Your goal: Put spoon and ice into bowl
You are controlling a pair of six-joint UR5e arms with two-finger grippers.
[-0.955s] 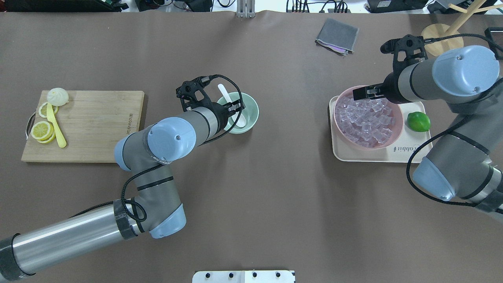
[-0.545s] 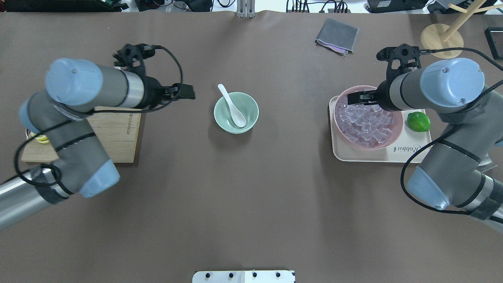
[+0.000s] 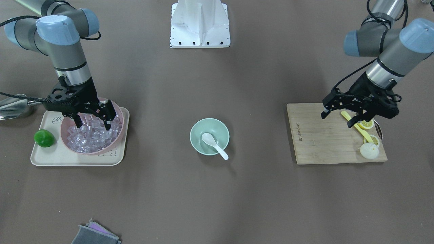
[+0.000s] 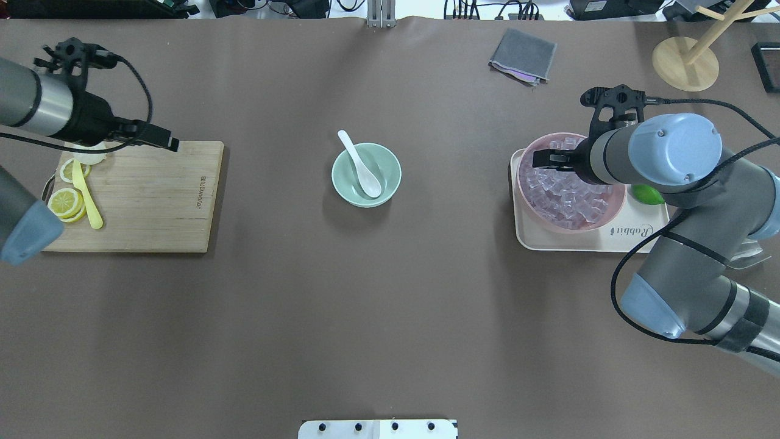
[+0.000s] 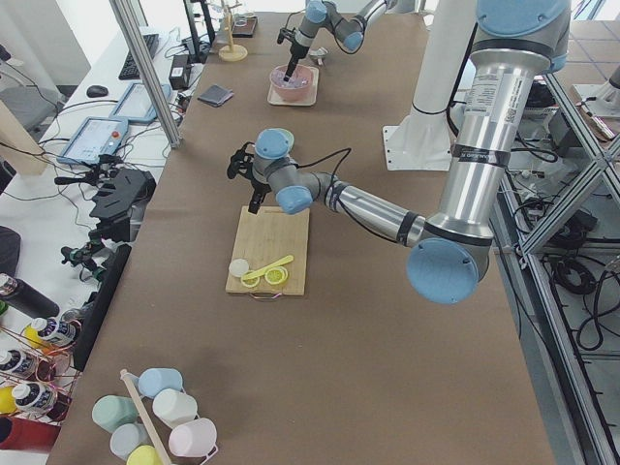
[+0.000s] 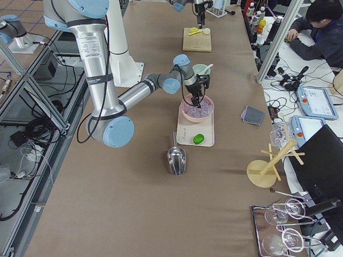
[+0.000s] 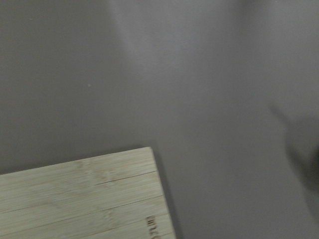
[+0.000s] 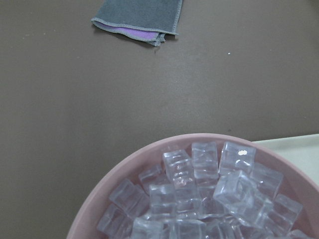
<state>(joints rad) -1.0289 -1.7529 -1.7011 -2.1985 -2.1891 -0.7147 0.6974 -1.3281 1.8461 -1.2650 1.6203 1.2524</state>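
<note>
The white spoon point(image 4: 361, 166) lies in the mint-green bowl point(image 4: 387, 163) at the table's middle, scoop inside and handle over the far rim; both also show in the front view, the spoon point(image 3: 213, 140) in the bowl point(image 3: 200, 128). My left gripper point(image 4: 161, 141) is open and empty, hanging over the far edge of the cutting board point(image 4: 146, 201), well left of the bowl. My right gripper point(image 3: 93, 123) is open, its fingertips point(image 3: 107, 124) above the clear ice cubes point(image 4: 567, 195) in the pink bowl point(image 4: 614, 210). The right wrist view shows the cubes point(image 8: 199, 194) close below.
The pink bowl stands on a cream tray point(image 4: 579, 241) beside a lime point(image 3: 44, 138). A metal scoop point(image 3: 13, 106) lies beside the tray. Lemon slices point(image 4: 66, 201), a yellow utensil point(image 4: 85, 195) and a bun point(image 3: 369, 150) sit on the cutting board. A grey cloth point(image 4: 523, 55) lies at the far side.
My left arm drew back from the mint-green bowl to the cutting board, leaving the spoon in the bowl. My right gripper shifted a little toward the near side over the pink bowl.
</note>
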